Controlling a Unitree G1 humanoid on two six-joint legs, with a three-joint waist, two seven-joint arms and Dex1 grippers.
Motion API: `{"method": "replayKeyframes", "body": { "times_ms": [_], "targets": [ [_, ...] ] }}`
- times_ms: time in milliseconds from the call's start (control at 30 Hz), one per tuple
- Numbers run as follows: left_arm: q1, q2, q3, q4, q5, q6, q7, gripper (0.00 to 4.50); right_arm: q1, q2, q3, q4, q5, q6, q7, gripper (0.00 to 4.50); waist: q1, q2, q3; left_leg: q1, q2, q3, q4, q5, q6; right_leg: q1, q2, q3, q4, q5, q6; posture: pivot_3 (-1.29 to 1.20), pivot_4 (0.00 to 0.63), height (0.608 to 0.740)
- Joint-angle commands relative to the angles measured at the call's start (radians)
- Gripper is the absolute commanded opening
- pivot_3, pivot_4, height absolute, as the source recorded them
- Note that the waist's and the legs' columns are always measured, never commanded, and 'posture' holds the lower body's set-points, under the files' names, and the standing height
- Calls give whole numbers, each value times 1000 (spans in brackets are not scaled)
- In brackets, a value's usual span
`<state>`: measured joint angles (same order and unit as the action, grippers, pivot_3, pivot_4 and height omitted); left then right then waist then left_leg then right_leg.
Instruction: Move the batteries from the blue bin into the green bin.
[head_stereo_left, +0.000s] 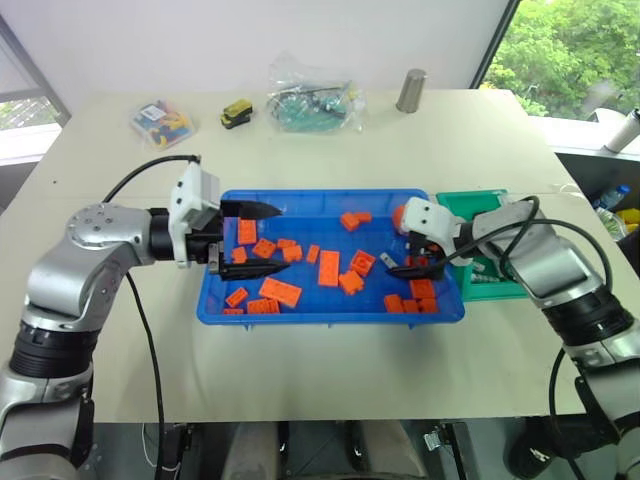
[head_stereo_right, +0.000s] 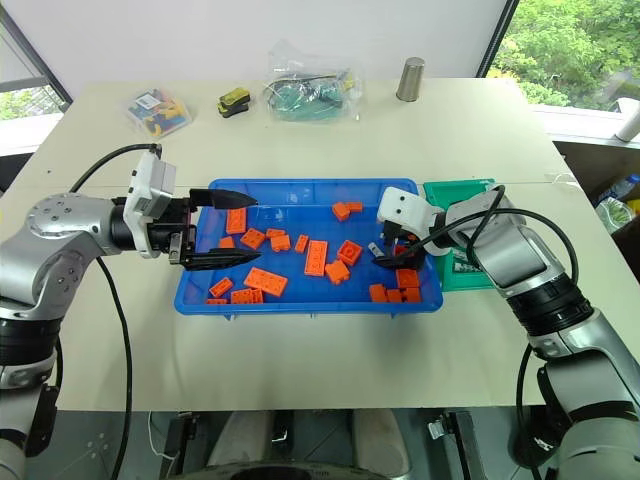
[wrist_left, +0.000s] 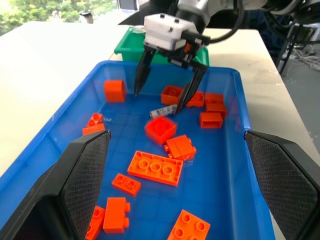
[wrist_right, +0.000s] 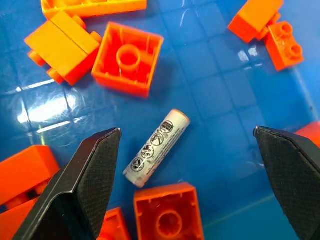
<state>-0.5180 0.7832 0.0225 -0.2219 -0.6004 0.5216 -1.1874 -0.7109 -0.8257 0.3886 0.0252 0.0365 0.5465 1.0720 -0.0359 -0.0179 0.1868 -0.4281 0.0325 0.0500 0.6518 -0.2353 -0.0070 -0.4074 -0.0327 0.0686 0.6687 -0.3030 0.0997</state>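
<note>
Blue bin (head_stereo_left: 330, 312): sits mid-bench (head_stereo_left: 300, 370), scattered with orange bricks (head_stereo_left: 329, 268); the green bin (head_stereo_left: 470, 205) stands touching its right end
Battery (wrist_right: 157, 147): one silvery cylinder lying flat on the blue bin's floor near its right end, between the right gripper's fingers but touching neither; an upturned brick lies just beside each end of it
Batteries in green bin (head_stereo_left: 487, 282): a few pale cylinders show in its near end, partly hidden by the right arm
Right gripper (wrist_left: 165, 99): released, fingers spread wide, pointing down into the blue bin astride the battery; grasping nothing
Left gripper (head_stereo_left: 255, 240): released, fingers wide apart, level over the blue bin's left end, pointing right; empty
Far bench: metal cup (head_stereo_left: 410, 90); bags of small parts (head_stereo_left: 315, 100)
</note>
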Motion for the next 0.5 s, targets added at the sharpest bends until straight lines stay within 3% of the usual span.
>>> {"method": "replayKeyframes", "body": {
  "times_ms": [33,167,267,400,500],
  "targets": [
    [-17,14,34,-27,-13,-1,5,4500,-14,1,-8,19,-26,-16,18,4373,1,0,0,0,0,0,0,0,0,0,0,0,0,0,0,0,150,739],
    [-19,13,31,-24,-11,-4,7,4500,-23,22,-10,34,-31,-6,36,4373,1,0,0,0,0,0,0,0,0,0,0,0,0,0,0,0,150,739],
    [-22,13,30,-21,-10,-6,7,4500,-27,33,-6,32,-24,13,67,3552,2,0,0,0,0,0,0,0,0,0,0,0,0,0,0,0,150,739],
    [-28,11,27,-13,-7,-11,5,4500,-46,71,-23,10,13,133,83,1564,2,0,0,0,0,0,1,0,0,0,0,0,0,0,0,0,150,739],
    [-30,10,27,-10,-6,-12,6,4500,-59,94,-37,-22,39,214,86,1564,1,0,0,0,0,0,0,0,0,0,0,0,1,0,0,0,150,739]
  ]
}}
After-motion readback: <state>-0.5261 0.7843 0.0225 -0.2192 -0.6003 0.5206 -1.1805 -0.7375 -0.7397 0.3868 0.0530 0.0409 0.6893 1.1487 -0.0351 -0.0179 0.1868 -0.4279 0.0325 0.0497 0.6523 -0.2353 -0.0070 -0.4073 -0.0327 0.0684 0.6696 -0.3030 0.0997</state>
